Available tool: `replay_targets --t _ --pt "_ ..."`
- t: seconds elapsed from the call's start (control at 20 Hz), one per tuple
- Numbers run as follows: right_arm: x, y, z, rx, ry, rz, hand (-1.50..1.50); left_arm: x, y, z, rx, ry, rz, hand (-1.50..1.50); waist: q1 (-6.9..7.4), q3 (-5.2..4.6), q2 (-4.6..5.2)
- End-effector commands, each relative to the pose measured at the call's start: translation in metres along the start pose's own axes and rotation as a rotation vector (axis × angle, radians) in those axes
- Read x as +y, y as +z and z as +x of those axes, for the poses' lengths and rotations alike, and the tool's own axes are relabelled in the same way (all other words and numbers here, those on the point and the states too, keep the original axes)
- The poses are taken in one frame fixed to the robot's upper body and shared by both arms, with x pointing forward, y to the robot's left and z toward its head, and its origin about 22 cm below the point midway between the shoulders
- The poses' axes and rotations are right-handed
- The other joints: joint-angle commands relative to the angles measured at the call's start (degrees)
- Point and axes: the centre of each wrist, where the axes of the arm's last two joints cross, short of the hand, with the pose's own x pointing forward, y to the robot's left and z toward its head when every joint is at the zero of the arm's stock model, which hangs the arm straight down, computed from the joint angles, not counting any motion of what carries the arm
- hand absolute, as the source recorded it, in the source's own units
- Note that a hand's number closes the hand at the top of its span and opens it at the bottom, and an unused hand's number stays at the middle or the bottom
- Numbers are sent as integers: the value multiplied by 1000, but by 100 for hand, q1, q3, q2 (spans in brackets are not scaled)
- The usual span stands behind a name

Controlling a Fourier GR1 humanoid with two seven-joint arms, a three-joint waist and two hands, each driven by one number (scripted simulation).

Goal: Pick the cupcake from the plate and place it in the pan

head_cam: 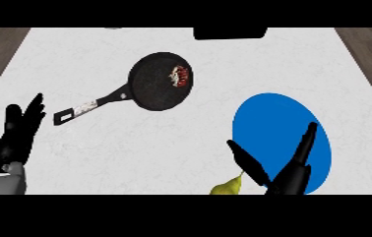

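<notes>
The cupcake (180, 76) sits in the pan (156, 91), near its right rim. The right hand (287, 176) hangs spread and empty over the plate's (272, 118) near edge. The left hand (18, 133) rests open beside the handle (87, 106), where a bump might jolt the cupcake out.

Surface (218, 54): white with faint grey veining. Pan (156, 86): matt black with fine pale speckling. Its handle (87, 106) is black with a silver-grey band midway. Cupcake (180, 76), inside the pan: mottled dark red, white and brown. Plate (272, 118), lower right of the pan: plain uniform blue. Fruit (229, 187), far below the pan: yellow-green. Left hand (18, 133) and right hand (291, 169): black. Block (230, 33), above the pan: black.
</notes>
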Motion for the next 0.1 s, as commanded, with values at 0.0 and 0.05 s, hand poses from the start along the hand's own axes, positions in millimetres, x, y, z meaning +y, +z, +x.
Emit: replay_targets --t 0.0,0.05 --pt "-63 12 18 -17 43 12 -150 -12 1 8 -3 3 0 0 27 2 21" --pt "-70 22 18 -14 39 2 -150 -17 -1 2 -10 -3 -19 0 79 5 41"
